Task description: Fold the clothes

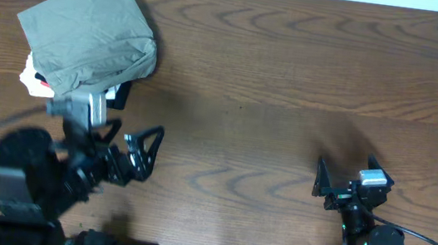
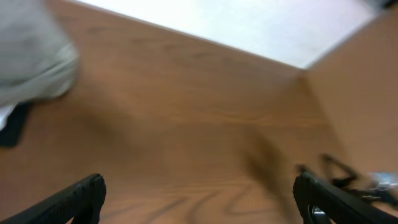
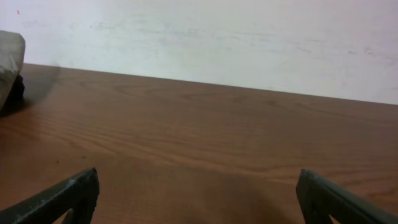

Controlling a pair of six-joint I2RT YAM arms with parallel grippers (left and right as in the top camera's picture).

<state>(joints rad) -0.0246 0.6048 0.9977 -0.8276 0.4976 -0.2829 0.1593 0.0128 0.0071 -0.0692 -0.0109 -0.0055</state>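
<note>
We are logging the left gripper and the right gripper with fingers spread wide, holding nothing. The folded olive-grey fabric garment is lying at the far-left corner of the brown wooden desk.

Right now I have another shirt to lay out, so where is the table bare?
The wide middle of the table, between the folded cloth pile and the right gripper, is bare, as is the far right corner. The left side is crowded by the pile and the left gripper.

Clothes pile blocks far-left corner; table centre, right open.
</note>
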